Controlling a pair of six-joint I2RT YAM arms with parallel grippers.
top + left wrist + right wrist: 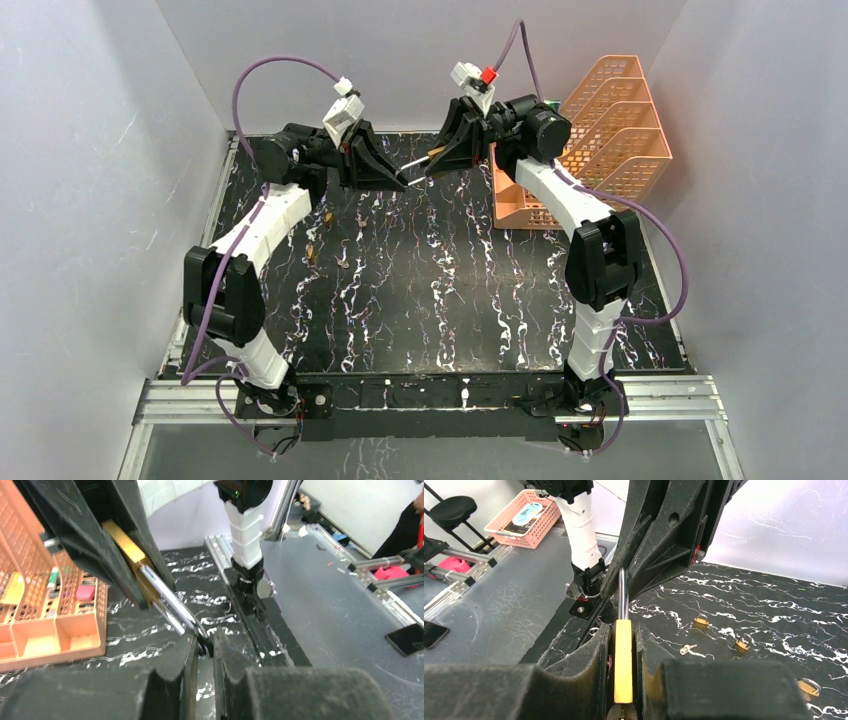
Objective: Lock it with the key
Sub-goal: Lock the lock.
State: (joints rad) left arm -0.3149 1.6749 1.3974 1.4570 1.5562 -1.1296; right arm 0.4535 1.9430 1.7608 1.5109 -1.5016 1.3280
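A brass padlock [623,665] is held edge-on above the back of the table, with my right gripper [623,630] shut on its body. Its steel shackle [622,595] points toward the left arm. In the left wrist view the padlock [125,545] hangs between the right gripper's fingers, and the bend of the shackle [170,600] sits pinched at the tips of my left gripper [204,642], which is shut on it. From above, the left gripper [405,182] and right gripper [430,165] meet tip to tip. A small silver key [688,649] lies loose on the black marbled table [749,600].
Three small brass padlocks [700,621] [742,642] [808,687] lie on the table near the key. An orange mesh organiser [600,140] stands at the back right, just behind the right arm. White walls close in the left, back and right sides.
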